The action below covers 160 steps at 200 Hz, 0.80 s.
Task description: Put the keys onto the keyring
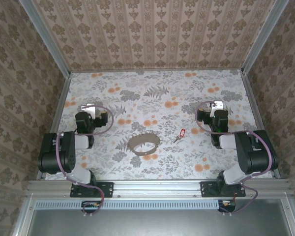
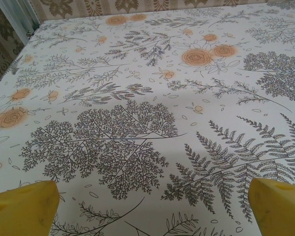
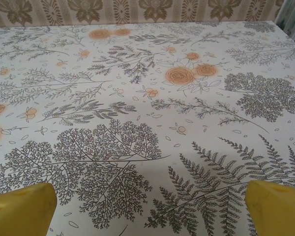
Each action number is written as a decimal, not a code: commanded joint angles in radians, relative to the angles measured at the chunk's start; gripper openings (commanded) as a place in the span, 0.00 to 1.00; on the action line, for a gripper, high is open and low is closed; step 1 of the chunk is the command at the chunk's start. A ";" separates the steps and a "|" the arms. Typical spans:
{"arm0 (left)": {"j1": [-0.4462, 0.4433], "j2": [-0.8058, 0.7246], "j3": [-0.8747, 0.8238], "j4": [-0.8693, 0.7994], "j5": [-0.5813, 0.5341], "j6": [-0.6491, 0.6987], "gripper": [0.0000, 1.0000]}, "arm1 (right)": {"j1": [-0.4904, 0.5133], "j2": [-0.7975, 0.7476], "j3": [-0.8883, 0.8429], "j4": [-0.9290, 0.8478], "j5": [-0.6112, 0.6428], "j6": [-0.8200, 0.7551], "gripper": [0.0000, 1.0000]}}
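There is one keyring lying near the middle of the flowery surface. One tiny set of keys with one red tag lies just to its right, not touching it. There are two pincers. The left pincer and right pincer both gape wide and hold nothing.
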 commanded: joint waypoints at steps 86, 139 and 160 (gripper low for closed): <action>0.006 -0.008 0.021 0.003 0.015 0.005 1.00 | -0.009 0.000 0.024 0.000 -0.027 0.021 1.00; 0.007 -0.008 0.019 0.003 0.013 0.006 1.00 | -0.009 0.000 0.024 0.000 -0.027 0.021 1.00; 0.004 -0.007 0.021 0.004 0.014 0.005 1.00 | -0.009 0.000 0.024 0.000 -0.027 0.021 1.00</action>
